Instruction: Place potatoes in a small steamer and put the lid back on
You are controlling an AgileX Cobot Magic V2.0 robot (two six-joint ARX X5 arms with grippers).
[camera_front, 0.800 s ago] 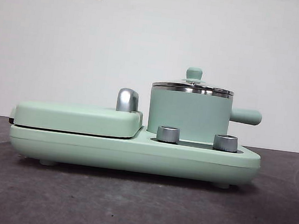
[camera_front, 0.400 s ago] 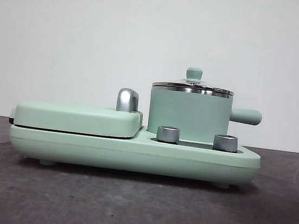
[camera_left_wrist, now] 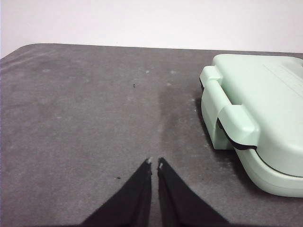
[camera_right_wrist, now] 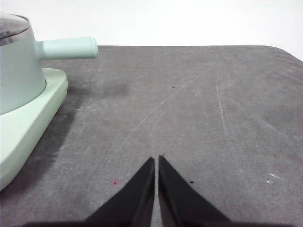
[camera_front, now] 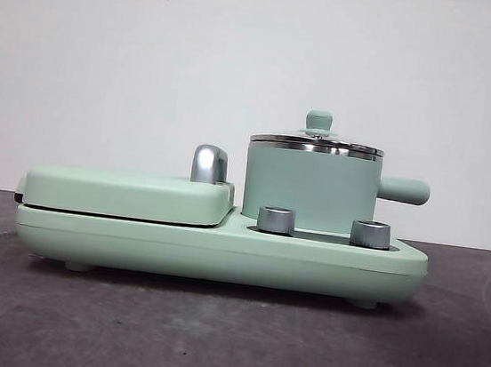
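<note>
The small steamer (camera_front: 310, 189) is a mint-green pot with a steel rim and a stubby side handle (camera_front: 403, 190). It stands on the right of the mint-green appliance base (camera_front: 219, 250). The glass lid (camera_front: 317, 140) with its green knob sits on the pot. The pot also shows in the right wrist view (camera_right_wrist: 19, 66). No potato is in view. My left gripper (camera_left_wrist: 154, 164) is shut and empty over bare table beside the appliance's griddle end. My right gripper (camera_right_wrist: 156, 161) is shut and empty over bare table beside the pot's handle side. Neither arm shows in the front view.
A flat mint-green griddle cover (camera_front: 128, 193) with a chrome handle (camera_front: 209, 164) lies on the left of the base; it also shows in the left wrist view (camera_left_wrist: 258, 113). Two steel dials (camera_front: 276, 219) sit before the pot. The table (camera_front: 208, 340) is dark grey.
</note>
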